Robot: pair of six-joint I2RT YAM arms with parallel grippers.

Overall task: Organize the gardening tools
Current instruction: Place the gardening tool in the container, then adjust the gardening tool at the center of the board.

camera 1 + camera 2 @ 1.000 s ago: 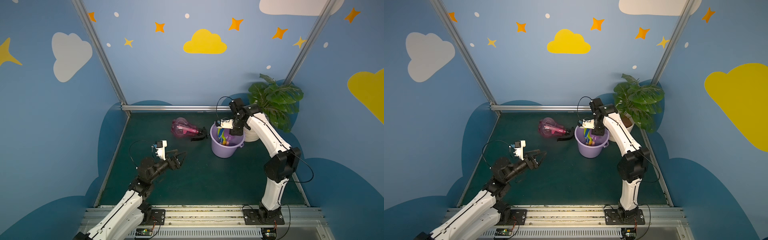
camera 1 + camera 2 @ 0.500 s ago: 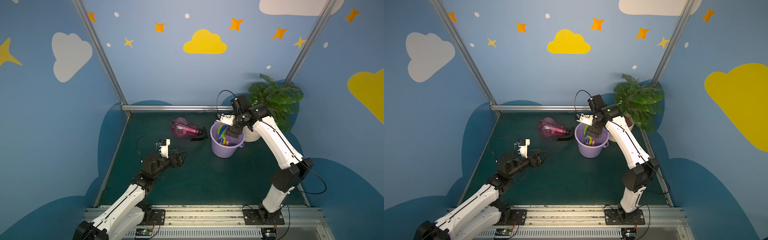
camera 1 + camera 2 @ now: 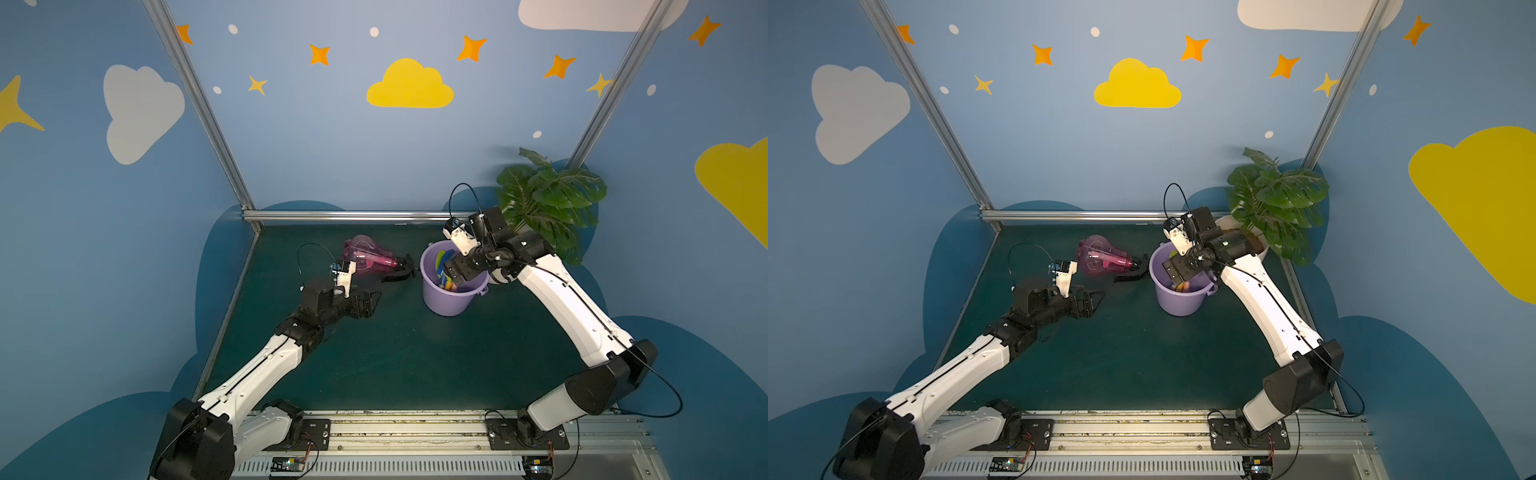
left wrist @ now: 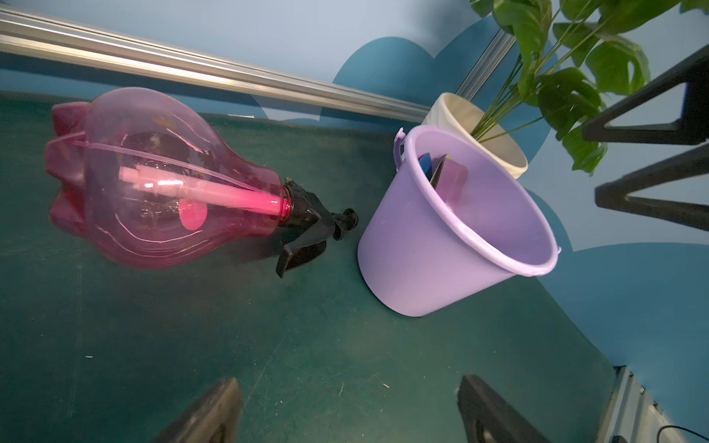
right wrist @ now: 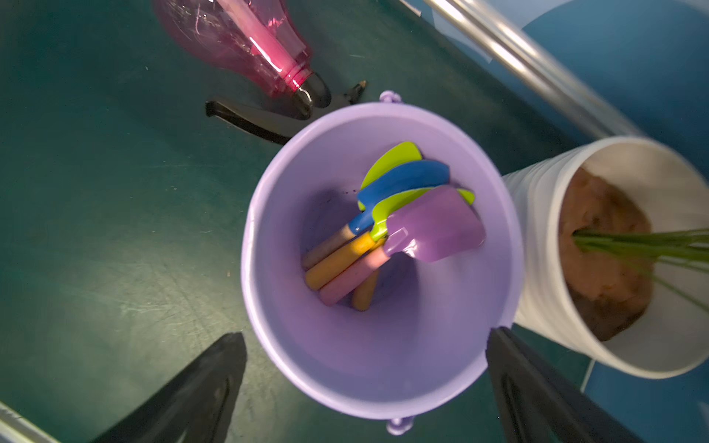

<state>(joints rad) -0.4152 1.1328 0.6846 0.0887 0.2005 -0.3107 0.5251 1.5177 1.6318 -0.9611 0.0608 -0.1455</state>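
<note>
tabletop (image 3: 415,365): dark green, matte, scuffed.
left gripper (image 3: 370,301): jaws wide and empty, low over the tabletop's middle, pointed at the bottle.
bucket (image 3: 444,299): smooth lilac plastic, tapered, upright near the far right corner.
right gripper (image 3: 449,271): spread wide, empty, over the bucket's mouth.
shovels: purple shovel (image 5: 437,226), blue shovel (image 5: 403,180) and lime-green shovels (image 5: 395,155) stacked inside the bucket, handles down.
spray bottle (image 3: 368,259): pink, translucent, bulb-shaped; on its side by the far edge, black trigger toward the bucket.
plant pot (image 5: 537,214): white, ribbed, just beside the bucket.
change: the left gripper has advanced toward the spray bottle; the right arm's elbow has dropped outward.
</note>
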